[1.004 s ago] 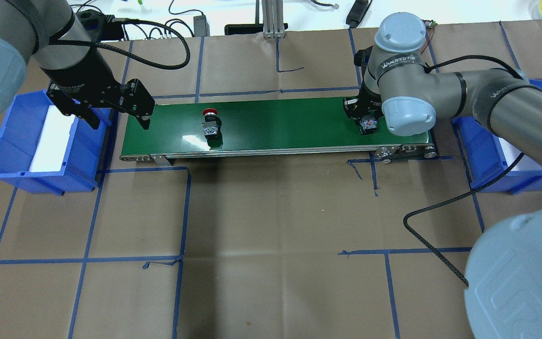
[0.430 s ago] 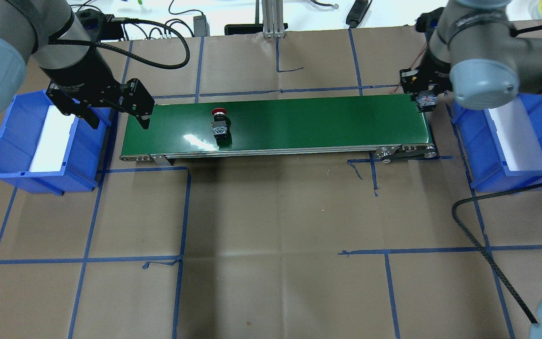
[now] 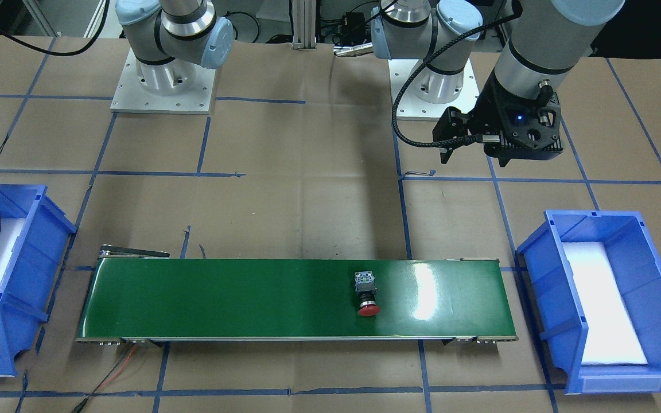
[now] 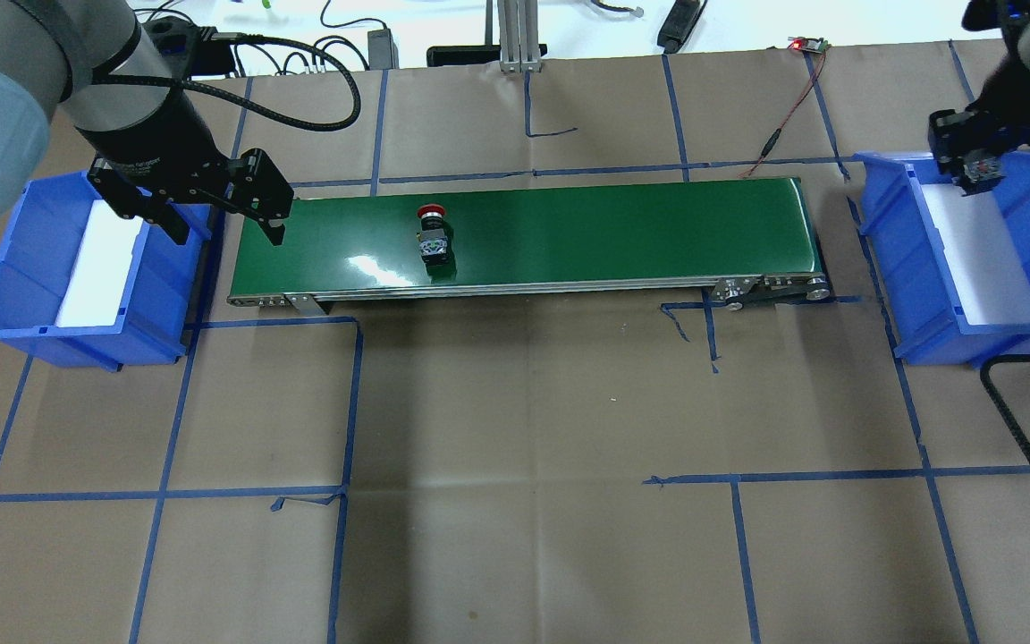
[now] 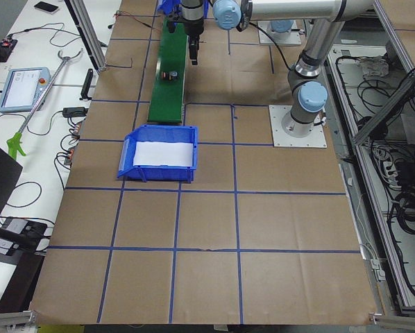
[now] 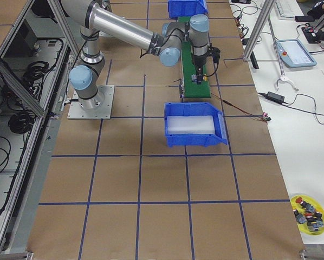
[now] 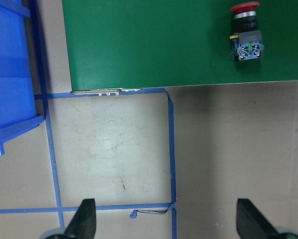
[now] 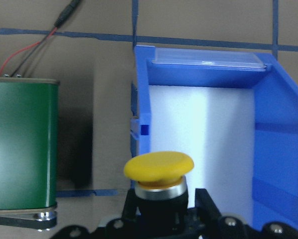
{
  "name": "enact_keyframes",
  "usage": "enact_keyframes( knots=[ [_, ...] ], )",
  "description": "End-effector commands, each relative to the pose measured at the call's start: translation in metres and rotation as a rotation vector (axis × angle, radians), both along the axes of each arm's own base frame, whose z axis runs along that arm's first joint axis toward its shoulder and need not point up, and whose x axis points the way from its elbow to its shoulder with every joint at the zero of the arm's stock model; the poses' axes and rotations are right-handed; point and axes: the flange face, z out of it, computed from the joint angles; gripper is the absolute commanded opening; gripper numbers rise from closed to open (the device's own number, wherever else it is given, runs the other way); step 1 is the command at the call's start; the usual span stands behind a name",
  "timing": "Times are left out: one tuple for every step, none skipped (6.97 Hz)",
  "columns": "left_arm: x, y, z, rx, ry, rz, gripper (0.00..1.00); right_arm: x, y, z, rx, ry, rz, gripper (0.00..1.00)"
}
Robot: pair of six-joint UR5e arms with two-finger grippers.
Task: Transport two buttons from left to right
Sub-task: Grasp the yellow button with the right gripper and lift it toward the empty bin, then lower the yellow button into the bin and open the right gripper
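Two buttons (image 4: 432, 234), two bins (image 4: 908, 268), one belt (image 4: 586, 234).
Red button (image 7: 246, 37) on belt; yellow button (image 8: 159, 168), base hidden, clamped in right gripper (image 4: 980, 174) beyond belt's end; left gripper (image 4: 227, 228) gapes.

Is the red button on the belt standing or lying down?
Lying down: from above, the red button shows cap and base end to end.

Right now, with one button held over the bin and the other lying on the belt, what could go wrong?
1. The right gripper holds the yellow button above the right bin, well above the table top. Released too high, it might bounce out or strike a wall.
2. The red button lies on its side on the green belt. If the belt carries it to the right end before that gripper returns, it could fall off.
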Motion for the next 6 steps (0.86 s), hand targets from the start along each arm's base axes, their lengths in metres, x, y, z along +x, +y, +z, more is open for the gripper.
enact_keyframes(
  knots=[
    [0.000,0.000,0.000,-0.001,0.000,0.000,1.00,-0.055,0.017,-0.018,0.014,-0.042,-0.005,0.02],
    [0.000,0.000,0.000,0.000,0.000,0.000,1.00,-0.060,0.029,-0.044,-0.002,-0.076,0.008,0.02],
    [0.000,0.001,0.001,-0.001,0.000,0.000,1.00,-0.062,0.040,-0.068,-0.028,-0.059,0.031,0.02],
    [0.000,0.001,0.000,0.000,0.000,0.000,1.00,-0.064,0.051,-0.088,-0.059,-0.037,0.028,0.02],
    [0.000,0.001,0.000,0.000,0.000,0.000,1.00,-0.066,0.058,-0.102,-0.053,-0.041,0.020,0.02],
    [0.000,0.001,0.000,0.000,-0.002,0.000,1.00,-0.070,0.059,-0.120,-0.023,-0.055,0.038,0.02]
  ],
)
